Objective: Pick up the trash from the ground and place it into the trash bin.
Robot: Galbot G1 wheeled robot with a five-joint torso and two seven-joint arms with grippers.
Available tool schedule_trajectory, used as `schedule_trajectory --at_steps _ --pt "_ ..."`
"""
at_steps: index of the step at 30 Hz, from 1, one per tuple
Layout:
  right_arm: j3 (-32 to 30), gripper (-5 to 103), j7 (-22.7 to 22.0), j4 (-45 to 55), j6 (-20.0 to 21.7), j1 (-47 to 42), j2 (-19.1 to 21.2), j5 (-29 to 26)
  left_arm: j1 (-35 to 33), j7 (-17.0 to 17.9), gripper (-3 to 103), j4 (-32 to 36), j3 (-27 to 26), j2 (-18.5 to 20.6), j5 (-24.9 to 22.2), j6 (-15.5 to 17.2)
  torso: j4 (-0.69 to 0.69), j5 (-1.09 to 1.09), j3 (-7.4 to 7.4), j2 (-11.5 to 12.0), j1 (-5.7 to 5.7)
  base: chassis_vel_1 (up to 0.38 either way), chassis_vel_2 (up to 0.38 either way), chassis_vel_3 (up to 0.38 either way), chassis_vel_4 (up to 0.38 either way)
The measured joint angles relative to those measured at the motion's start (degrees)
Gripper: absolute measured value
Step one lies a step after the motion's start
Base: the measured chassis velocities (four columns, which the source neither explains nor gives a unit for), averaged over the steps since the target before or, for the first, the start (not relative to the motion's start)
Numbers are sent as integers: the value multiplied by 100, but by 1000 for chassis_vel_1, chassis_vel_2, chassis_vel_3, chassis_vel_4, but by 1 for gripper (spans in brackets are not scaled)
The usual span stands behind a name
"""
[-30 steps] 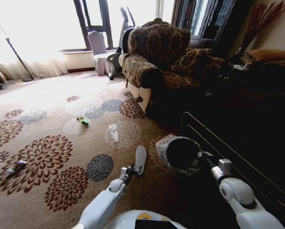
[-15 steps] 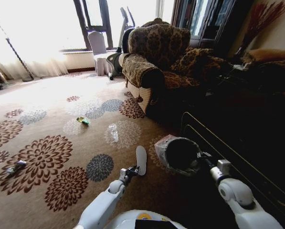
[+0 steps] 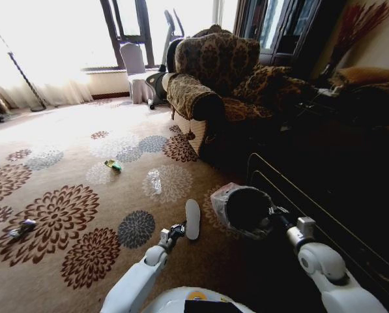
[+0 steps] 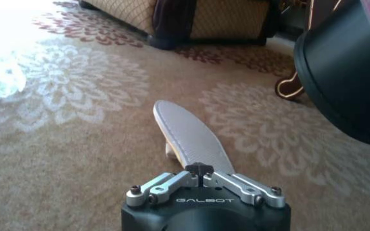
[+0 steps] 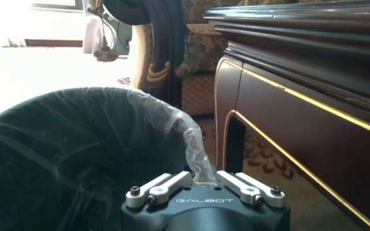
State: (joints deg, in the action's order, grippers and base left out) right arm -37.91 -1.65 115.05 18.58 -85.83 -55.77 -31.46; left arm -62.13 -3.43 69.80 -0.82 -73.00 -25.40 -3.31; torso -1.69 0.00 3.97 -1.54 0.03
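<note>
The left gripper (image 4: 201, 179) is shut and empty, low over the carpet (image 3: 64, 254) beside a pale insole. The right gripper (image 5: 201, 183) grips the bin (image 3: 246, 210) by its bagged rim, tilted. A bottle (image 3: 155, 180) and wrapper (image 3: 113, 165) lie farther off

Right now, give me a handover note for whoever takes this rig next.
Left gripper: shut but empty, low over the carpet beside a flat white insole-like piece.
Right gripper: shut on the trash bin rim and liner, holding it tilted beside the dark cabinet.
Not done: white piece not yet picked up, not yet in the bin.
Left: white piece, clear plastic bottle, green wrapper, small item at far left on the carpet.
</note>
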Motion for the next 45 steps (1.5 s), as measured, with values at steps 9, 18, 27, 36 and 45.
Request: schedule_trajectory --at_steps 9,18,27,36,45 --pt "-9 0 40 -40 1 -9 28 1 62 387 24 -210 128 -222 56 151 0 0 0 0 0 0 0 0 0" --pt "47 0 147 -124 -6 11 50 20 594 488 56 -889 328 -502 40 128 1 0 0 0 0 0 0 0 0" --pt "20 0 198 -166 -35 16 93 12 888 396 88 -1458 468 -756 -10 50 0 0 0 0 0 0 0 0 0" --pt "20 0 217 -205 -92 15 52 26 1066 191 102 -1779 529 -949 -47 -13 0 0 0 0 0 0 0 0 0" --pt "38 0 221 -235 -130 23 52 39 1115 111 82 -1947 558 -1043 -76 -150 0 0 0 0 0 0 0 0 0"
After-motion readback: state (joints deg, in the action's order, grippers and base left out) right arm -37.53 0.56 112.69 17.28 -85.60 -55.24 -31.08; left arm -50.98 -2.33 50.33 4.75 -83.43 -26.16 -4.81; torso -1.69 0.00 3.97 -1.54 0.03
